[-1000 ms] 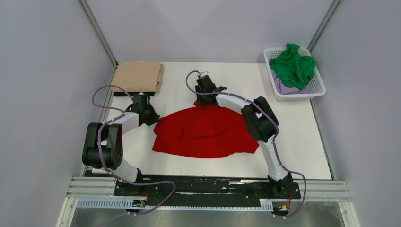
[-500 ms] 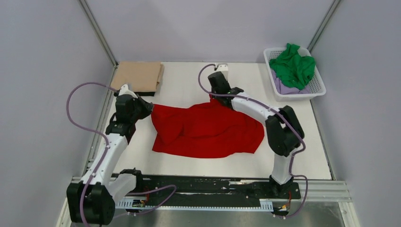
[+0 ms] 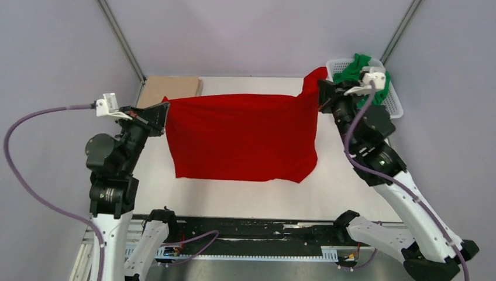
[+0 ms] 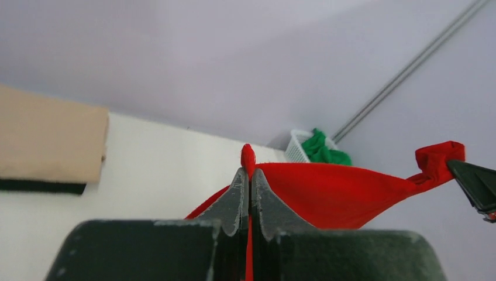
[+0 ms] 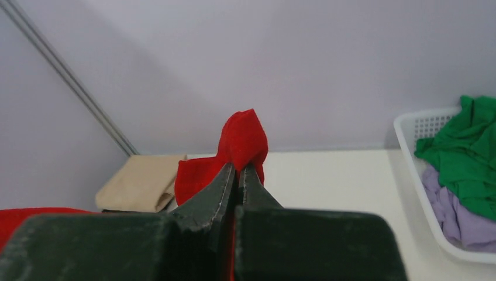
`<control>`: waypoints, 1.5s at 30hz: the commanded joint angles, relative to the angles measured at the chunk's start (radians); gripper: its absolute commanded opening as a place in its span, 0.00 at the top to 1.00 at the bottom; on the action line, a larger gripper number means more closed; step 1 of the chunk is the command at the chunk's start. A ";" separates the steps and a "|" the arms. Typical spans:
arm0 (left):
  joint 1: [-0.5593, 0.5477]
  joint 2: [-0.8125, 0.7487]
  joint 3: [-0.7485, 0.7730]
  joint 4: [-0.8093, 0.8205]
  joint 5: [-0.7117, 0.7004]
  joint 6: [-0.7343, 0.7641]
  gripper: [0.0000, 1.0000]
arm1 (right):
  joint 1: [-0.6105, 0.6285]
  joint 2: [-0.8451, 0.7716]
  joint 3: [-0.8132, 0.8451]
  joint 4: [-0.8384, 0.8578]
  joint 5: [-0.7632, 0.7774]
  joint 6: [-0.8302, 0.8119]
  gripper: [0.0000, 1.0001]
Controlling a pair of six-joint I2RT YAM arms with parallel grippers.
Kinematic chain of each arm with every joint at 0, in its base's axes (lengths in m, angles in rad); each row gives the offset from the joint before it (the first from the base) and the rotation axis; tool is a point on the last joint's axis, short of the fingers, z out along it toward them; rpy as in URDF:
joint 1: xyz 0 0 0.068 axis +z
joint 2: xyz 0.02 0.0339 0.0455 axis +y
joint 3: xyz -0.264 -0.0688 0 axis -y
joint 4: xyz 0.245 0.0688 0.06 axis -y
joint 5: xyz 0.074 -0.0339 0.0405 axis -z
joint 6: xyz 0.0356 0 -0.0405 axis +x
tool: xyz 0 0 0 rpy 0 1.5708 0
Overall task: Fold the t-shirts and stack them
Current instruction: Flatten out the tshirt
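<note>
The red t-shirt (image 3: 243, 137) hangs spread in the air above the table, stretched between both grippers. My left gripper (image 3: 163, 109) is shut on its left top corner, and red cloth pokes out of the tips in the left wrist view (image 4: 248, 158). My right gripper (image 3: 320, 92) is shut on the right top corner, with a bunch of red cloth (image 5: 244, 140) above its tips. The folded tan-beige shirt (image 3: 169, 86) lies at the far left of the table. The green shirt (image 3: 358, 73) lies on the lilac shirt (image 5: 462, 219) in the basket.
The white lattice basket (image 3: 398, 105) stands at the far right corner of the white table (image 3: 245, 196). Grey walls with metal corner posts close the back and sides. The arm bases sit on a rail at the near edge.
Both arms have risen and spread apart, lifting the red shirt off the table. It went from lying loosely spread out to a hanging sheet, its lower edge near the table.
</note>
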 commanded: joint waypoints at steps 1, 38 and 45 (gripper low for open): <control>-0.001 -0.036 0.154 0.004 0.093 0.035 1.00 | 0.001 -0.117 0.112 -0.047 -0.182 -0.053 1.00; 0.001 0.962 0.323 0.006 -0.383 0.173 0.55 | -0.223 0.591 0.093 0.097 -0.002 -0.001 0.72; 0.001 1.082 0.393 -0.008 -0.308 0.155 0.00 | -0.229 0.767 0.193 0.054 -0.021 0.012 0.10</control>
